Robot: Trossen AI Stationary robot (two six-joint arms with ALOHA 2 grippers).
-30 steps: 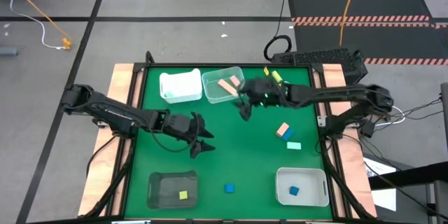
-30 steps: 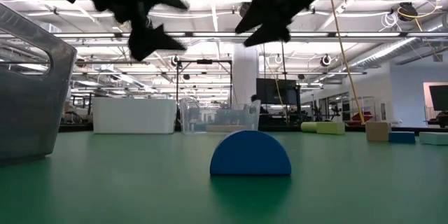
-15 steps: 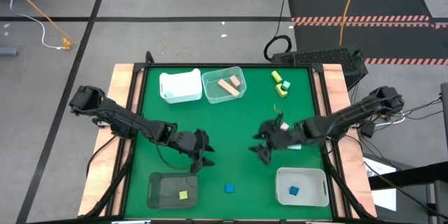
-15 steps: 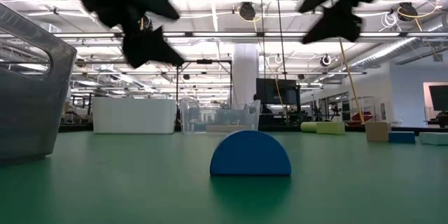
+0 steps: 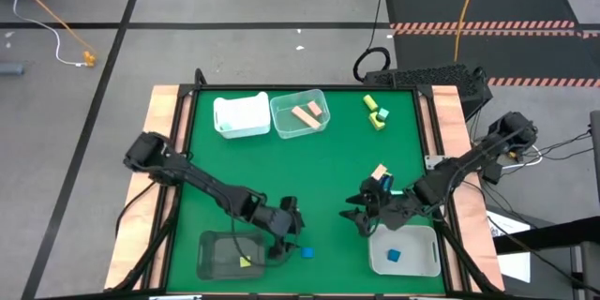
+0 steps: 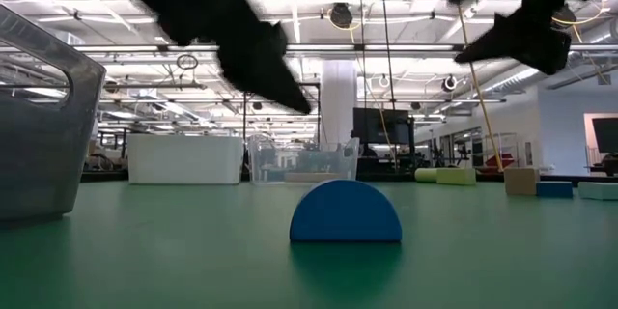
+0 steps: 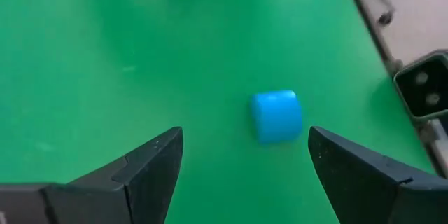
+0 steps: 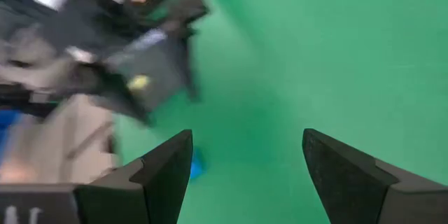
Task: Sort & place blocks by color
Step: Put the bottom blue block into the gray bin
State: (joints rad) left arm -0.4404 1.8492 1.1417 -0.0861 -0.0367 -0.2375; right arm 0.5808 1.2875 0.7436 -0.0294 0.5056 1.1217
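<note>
Blue was my target: a rounded blue block (image 5: pixel 307 253) lay on the green bench (image 5: pixel 309 164) near the front edge, between the dark bin (image 5: pixel 230 254) on the left and the white bin (image 5: pixel 404 249) on the right. My left pincer (image 5: pixel 286 235) hung just beside it with its fingers spread wide, and the left wrist view showed the block (image 7: pixel 277 115) sitting between the two fingertips, nearer one of them. The right pincer (image 5: pixel 365 214) hovered at the white bin's far-left corner, also spread and holding nothing.

To do this grasp well, I judged I should shift the left pincer so the block sat midway between the fingers, descend until the tips almost met the bench, then close across the flat faces, not the curved side, which could squirt out. One blue cube (image 5: pixel 394 256) already lay in the white bin, so that looked like blue's destination; a yellow-green block (image 5: pixel 246 262) sat in the dark bin.

Elsewhere, a tan block (image 5: pixel 379 172) and a blue one (image 5: pixel 385 184) waited beside the right arm, yellow-green pieces (image 5: pixel 375 112) lay far right, and tan bars (image 5: pixel 308 112) rested in the clear bin (image 5: pixel 298 114) next to another white bin (image 5: pixel 241 115).
</note>
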